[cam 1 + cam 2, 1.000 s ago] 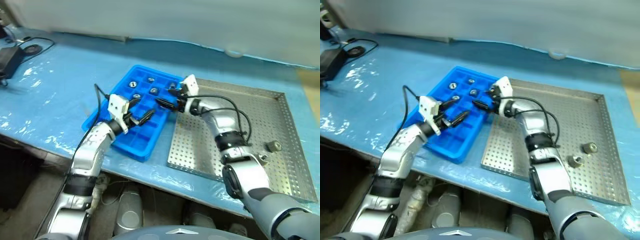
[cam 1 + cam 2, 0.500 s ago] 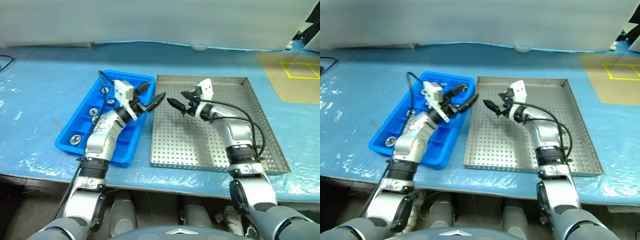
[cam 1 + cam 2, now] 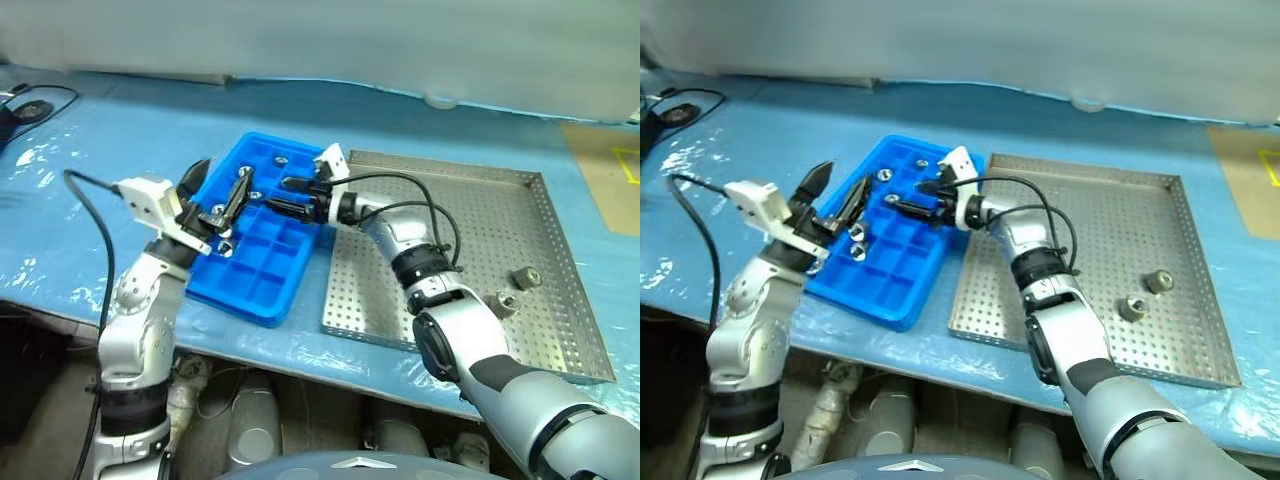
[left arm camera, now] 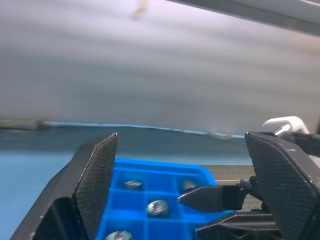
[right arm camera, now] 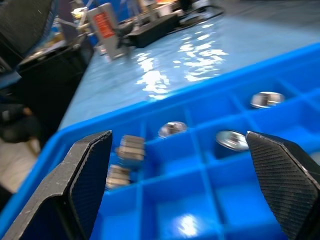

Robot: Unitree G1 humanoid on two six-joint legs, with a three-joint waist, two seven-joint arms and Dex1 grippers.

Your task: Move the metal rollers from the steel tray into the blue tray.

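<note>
The blue tray [image 3: 262, 262] lies left of the steel tray [image 3: 450, 235] on the blue-covered table. Several metal rollers [image 5: 231, 139] sit in the blue tray's far compartments. Two more rollers [image 3: 523, 278] rest on the steel tray's perforated floor near its right rim. My right gripper [image 3: 282, 195] reaches leftward over the blue tray's far end, open and empty. My left gripper [image 3: 218, 182] is raised at the blue tray's left side, open with nothing between its fingers [image 4: 95, 175].
A black cable and a dark device [image 3: 25, 105] lie at the table's far left. The table's front edge runs just below both trays. A yellow-marked patch [image 3: 625, 165] shows at the far right.
The camera view has shifted. My right gripper has swung left from above the steel tray to above the blue tray. My left gripper has drawn back and up to the tray's left side.
</note>
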